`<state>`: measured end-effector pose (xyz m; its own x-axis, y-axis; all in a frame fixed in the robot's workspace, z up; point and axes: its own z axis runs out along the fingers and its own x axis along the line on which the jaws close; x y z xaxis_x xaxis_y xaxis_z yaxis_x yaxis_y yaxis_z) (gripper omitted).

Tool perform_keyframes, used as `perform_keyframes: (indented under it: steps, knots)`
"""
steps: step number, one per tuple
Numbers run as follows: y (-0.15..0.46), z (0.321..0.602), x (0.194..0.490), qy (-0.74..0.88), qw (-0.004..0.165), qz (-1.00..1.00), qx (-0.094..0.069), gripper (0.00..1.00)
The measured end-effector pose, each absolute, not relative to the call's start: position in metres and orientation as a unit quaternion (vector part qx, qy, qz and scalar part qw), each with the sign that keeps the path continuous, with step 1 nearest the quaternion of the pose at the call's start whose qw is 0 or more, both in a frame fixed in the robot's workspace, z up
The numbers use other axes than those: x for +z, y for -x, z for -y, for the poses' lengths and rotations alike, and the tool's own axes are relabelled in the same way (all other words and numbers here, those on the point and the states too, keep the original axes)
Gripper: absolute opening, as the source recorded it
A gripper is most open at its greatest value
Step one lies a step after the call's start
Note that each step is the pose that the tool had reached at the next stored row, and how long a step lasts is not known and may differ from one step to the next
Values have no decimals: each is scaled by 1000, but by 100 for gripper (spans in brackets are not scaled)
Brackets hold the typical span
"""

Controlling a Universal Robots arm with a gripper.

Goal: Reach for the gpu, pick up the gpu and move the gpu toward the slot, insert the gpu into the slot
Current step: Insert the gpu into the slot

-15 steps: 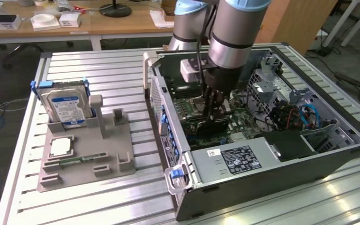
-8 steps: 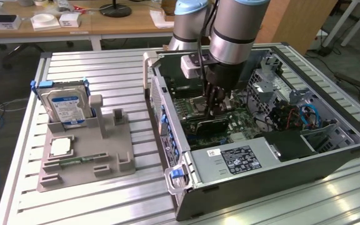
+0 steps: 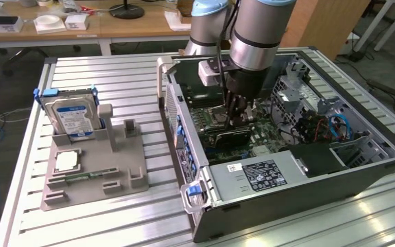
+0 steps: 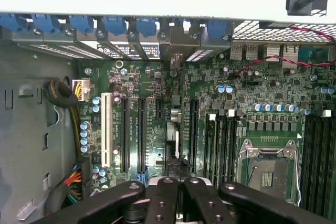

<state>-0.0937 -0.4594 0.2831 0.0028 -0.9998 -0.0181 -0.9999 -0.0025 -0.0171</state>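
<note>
Claw down inside the open computer case [image 3: 300,198], clenched on the gpu [image 3: 228,138]

Exterior view: the gripper [image 3: 236,122] is pinched on the thin dark card's upper edge. The card stands on edge over the green motherboard [image 4: 152,85], mid-case, at three o'clock from the grey parts tray [image 3: 94,172] with its hard drive [image 3: 74,117]. Wrist view: the fingers [image 4: 163,200] are drawn together and the card shows edge-on.

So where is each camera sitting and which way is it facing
Exterior view: off the arm, above the slatted table, looking down into the open computer case; the arm and its end effector show, lowered over the motherboard.
Wrist view: on the wrist, facing the motherboard inside the case; the shut end effector shows.
Shared: motherboard, end effector.
</note>
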Motion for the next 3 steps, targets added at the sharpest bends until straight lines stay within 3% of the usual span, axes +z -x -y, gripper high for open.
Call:
perform_keyframes:
  steps: [3]
  knots:
    - [94,459,283,708,12,-706,0,10]
